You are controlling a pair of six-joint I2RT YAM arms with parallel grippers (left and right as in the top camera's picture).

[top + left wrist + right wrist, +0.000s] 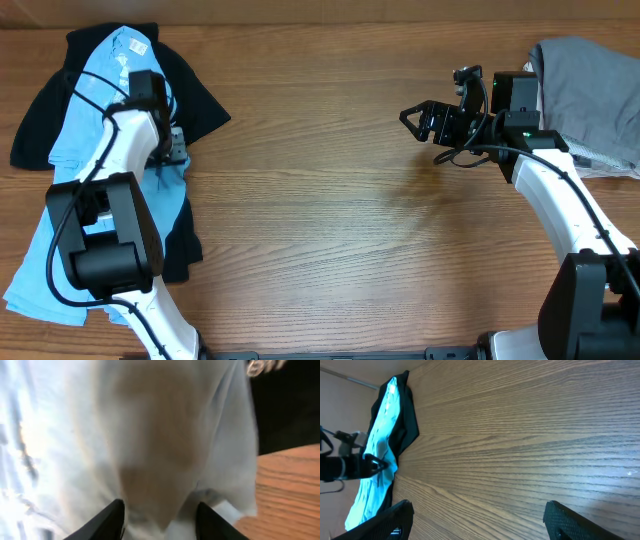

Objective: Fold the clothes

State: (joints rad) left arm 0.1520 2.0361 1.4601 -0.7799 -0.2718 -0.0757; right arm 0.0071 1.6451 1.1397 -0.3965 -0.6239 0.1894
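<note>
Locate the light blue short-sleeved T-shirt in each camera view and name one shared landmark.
Overhead: light blue T-shirt along the far left.
Left wrist: pale cloth filling most of frame.
Right wrist: bright strip at far left.
Shared landmark: black shirt beneath it.

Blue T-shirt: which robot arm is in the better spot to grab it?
Probably the left. The left gripper sits on the blue T-shirt, cloth between its jaws. The right gripper hangs open over the table, far off.
</note>
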